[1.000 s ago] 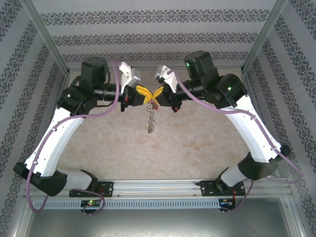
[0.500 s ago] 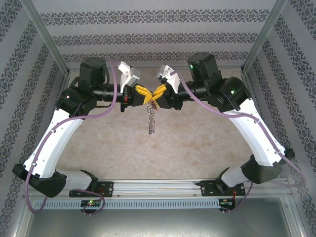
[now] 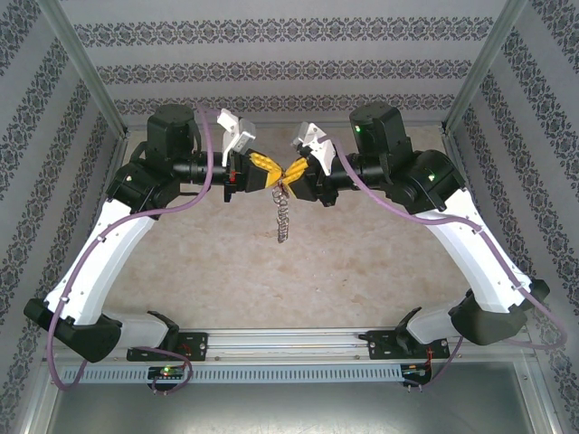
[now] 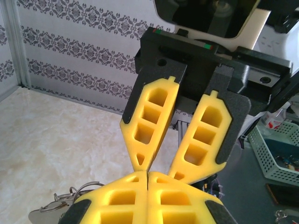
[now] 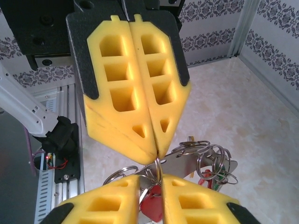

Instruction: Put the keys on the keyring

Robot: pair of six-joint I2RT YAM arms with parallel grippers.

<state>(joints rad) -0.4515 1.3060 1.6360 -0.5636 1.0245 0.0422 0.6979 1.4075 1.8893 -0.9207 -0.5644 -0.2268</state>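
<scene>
The left claw is clenching tight, its yellow tips pinching a silvery link at the top of the keyring. The keyring is dangling limp in the air above the tabletop, right where the two claws are meeting nose to nose. The right claw is facing it with its jaws standing slightly apart, and a red key is sitting in that narrow gap with a few links crowding beside it; whether the claw is actually gripping the key or only framing it, I cannot tell. The step in hand is looking like the threading itself: getting the key onto a link. To do it well, the left claw should be holding the loop steady while the right one is working in small, slow nudges, making sure it is catching one link only. The main risk is the key slipping free and dropping, or the bunched links tangling
</scene>
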